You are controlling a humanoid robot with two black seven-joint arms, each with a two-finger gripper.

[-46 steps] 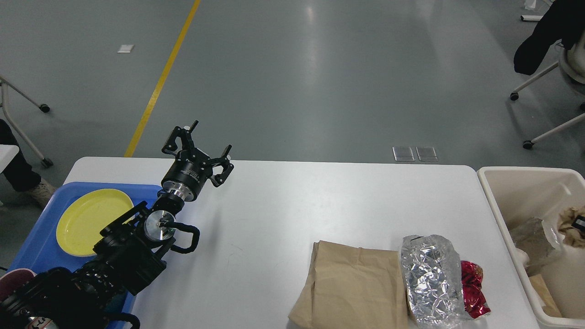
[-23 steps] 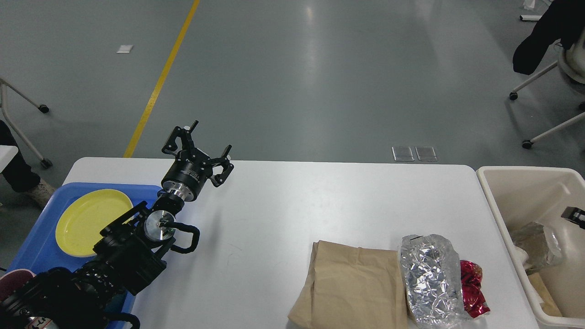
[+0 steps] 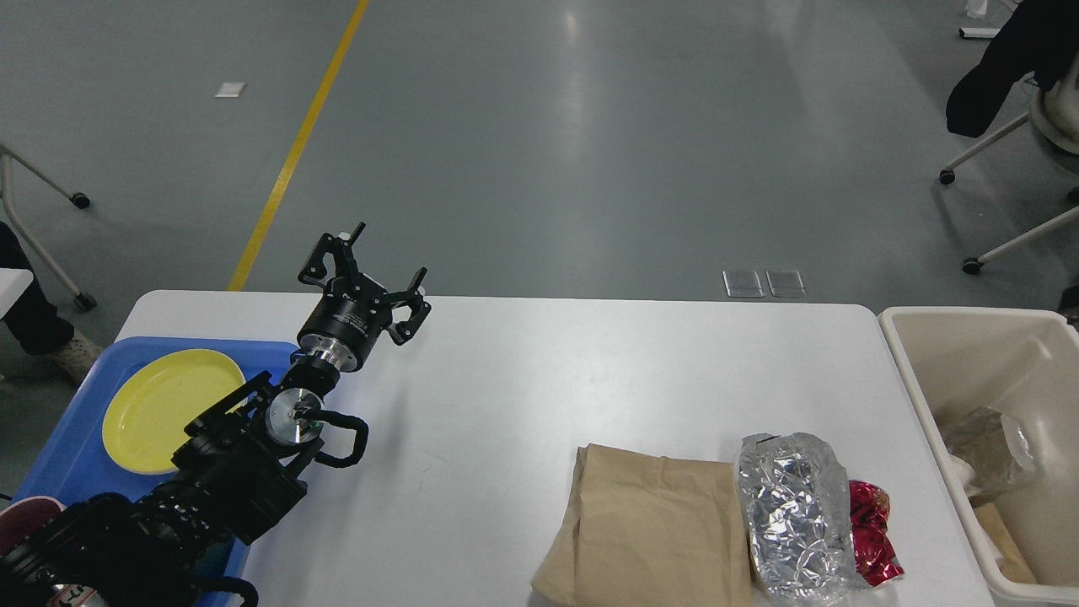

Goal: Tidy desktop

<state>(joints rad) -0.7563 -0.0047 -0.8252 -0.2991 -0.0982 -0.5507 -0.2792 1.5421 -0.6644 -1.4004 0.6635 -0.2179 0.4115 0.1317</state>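
left end effector (image 3: 364,271) open, empty, unmoved over counter (image 3: 539,379) far left | right end effector gone from bin (image 3: 978,337), out of view | brown bag (image 3: 649,523), foil (image 3: 792,514), red wrapper (image 3: 872,523) remain near right

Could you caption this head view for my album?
Left tool open above the desktop; paper bag and foil await tidying.

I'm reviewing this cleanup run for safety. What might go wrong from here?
The brown paper bag, foil bag and red wrapper lie packed together near the desktop's front edge, so grabbing one may drag another off. The beige bin sits right beside them; a low carry might clip its rim. The open left end effector is far away.
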